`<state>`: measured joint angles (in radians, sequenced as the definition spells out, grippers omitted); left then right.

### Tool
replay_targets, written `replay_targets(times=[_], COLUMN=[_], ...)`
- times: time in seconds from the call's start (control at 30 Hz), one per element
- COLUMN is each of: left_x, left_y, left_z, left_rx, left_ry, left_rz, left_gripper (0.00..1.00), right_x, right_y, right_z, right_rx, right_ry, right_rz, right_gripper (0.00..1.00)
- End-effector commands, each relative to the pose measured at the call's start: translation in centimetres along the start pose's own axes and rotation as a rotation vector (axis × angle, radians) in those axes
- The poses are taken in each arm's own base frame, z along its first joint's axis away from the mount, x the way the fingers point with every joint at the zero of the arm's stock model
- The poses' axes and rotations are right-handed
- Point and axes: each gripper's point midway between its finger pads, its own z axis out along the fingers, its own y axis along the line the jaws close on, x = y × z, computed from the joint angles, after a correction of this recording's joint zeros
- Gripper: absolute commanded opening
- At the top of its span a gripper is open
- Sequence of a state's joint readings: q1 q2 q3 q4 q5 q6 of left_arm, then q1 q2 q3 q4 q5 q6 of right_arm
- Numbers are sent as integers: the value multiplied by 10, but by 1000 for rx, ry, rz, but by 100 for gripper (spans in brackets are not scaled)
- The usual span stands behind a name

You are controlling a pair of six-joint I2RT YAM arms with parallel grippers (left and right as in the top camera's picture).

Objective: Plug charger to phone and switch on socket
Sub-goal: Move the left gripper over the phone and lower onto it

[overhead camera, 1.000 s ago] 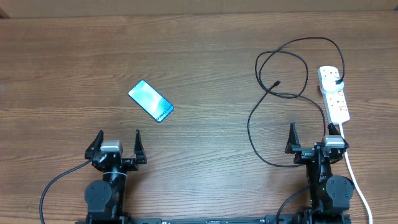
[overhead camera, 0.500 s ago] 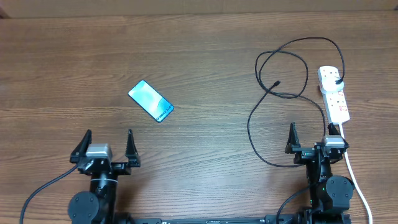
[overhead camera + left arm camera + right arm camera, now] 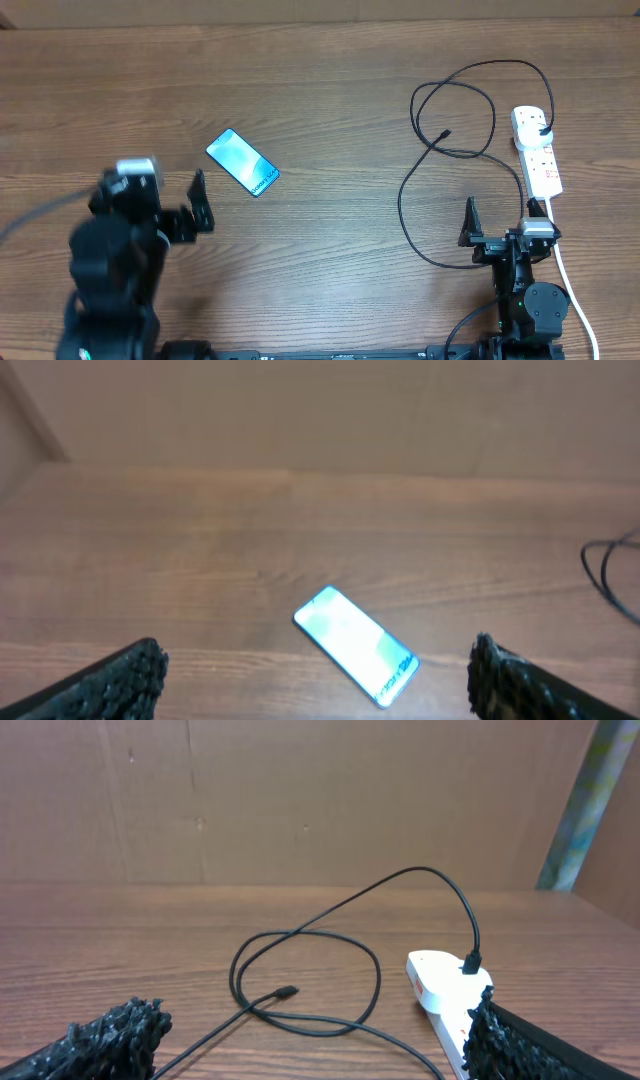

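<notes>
- Clearly, the phone (image 3: 242, 162) lies flat on the table (image 3: 330, 80) just ahead of the left gripper (image 3: 315, 660), slanted across its wide-open, empty jaws.
- The right gripper (image 3: 502, 215), equally wide and empty, sits nearer the charger tip (image 3: 445, 133) and the socket (image 3: 537, 150).

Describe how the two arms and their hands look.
Both arms are black with rounded joints; a dark cable trails from each. Each wrist carries a light grey block. The left hand and right hand have two slim black fingers each, their pads rough and nubbly.
</notes>
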<state>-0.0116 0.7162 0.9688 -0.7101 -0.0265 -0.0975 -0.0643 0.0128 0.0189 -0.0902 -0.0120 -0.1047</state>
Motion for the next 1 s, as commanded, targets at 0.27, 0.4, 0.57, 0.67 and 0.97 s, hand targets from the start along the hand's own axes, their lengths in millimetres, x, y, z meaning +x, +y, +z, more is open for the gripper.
replay_targets(times=[0.27, 0.4, 0.57, 0.67, 0.97], left_x=[-29, 4, 20, 36, 40], left_y=[-46, -60, -57, -29, -34], left_z=[11, 18, 42, 54, 99], left_rx=[176, 239, 179, -87, -301], left_ry=[411, 602, 705, 749, 801], left_rz=[-197, -230, -321, -447, -587], left_gripper=[100, 99, 100, 100, 100], right_x=[2, 2, 2, 2, 2], right_y=[-1, -1, -1, -1, -1], right_z=[0, 0, 0, 0, 0], right_rx=[3, 3, 3, 3, 3], right_ry=[-5, -5, -5, -5, -5], right_rz=[6, 6, 6, 6, 6], right_gripper=[100, 100, 100, 100, 100])
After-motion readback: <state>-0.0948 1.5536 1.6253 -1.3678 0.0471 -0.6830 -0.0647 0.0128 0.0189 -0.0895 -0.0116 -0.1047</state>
